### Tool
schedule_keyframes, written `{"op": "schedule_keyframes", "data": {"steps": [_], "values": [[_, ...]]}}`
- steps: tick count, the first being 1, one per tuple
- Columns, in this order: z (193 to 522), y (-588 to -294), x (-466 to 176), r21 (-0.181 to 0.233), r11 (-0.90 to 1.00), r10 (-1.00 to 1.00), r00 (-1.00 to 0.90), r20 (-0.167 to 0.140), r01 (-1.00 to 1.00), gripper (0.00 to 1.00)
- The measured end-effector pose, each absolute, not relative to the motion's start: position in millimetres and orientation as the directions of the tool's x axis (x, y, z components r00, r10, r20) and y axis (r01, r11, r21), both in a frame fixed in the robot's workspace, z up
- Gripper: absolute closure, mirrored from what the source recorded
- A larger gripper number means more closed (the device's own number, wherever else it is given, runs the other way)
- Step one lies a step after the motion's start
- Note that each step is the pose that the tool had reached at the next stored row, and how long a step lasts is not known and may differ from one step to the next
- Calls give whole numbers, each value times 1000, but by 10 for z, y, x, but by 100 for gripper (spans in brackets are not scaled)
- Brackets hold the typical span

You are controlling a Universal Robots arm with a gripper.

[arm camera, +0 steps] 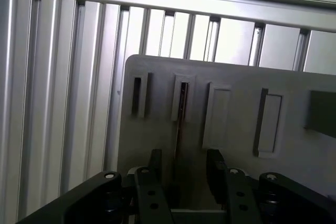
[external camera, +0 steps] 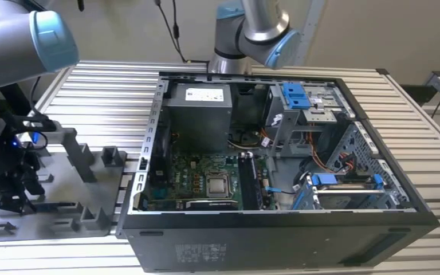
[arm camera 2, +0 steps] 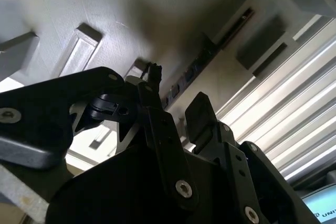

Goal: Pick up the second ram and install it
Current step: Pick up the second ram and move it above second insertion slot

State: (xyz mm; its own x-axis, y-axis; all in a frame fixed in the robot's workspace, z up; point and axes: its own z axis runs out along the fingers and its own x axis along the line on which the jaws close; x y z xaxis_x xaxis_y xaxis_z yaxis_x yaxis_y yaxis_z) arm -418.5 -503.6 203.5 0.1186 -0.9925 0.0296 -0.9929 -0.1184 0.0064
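Observation:
The second ram (arm camera: pixel 180 121) stands on edge in a slot of the grey fixture plate (arm camera: pixel 236 82), seen as a thin dark strip. In the second wrist view the ram (arm camera 2: pixel 191 69) runs diagonally across the plate (arm camera 2: pixel 79 3). My gripper (arm camera: pixel 185 163) is open and low over it, one black finger (arm camera: pixel 156 162) on each side with gaps to the board. The second wrist view shows the gripper (arm camera 2: pixel 176 103) straddling the near end of the ram. In the exterior view the gripper (external camera: pixel 10 197) hangs over the plate (external camera: pixel 63 180) at that view's left.
An open computer case (external camera: pixel 281 246) lies on the slatted aluminium table (external camera: pixel 98 86), to the exterior view's right of the plate, with its green motherboard (external camera: pixel 197 177) exposed. A second arm (external camera: pixel 251 28) stands behind the case. Grey posts (external camera: pixel 75 149) rise from the plate.

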Motion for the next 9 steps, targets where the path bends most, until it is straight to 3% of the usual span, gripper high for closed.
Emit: {"op": "schedule_keyframes", "data": {"steps": [9], "values": [[1969, -5052, -4193, 7, -118, -992, 119, 34, -993, 52]]}}
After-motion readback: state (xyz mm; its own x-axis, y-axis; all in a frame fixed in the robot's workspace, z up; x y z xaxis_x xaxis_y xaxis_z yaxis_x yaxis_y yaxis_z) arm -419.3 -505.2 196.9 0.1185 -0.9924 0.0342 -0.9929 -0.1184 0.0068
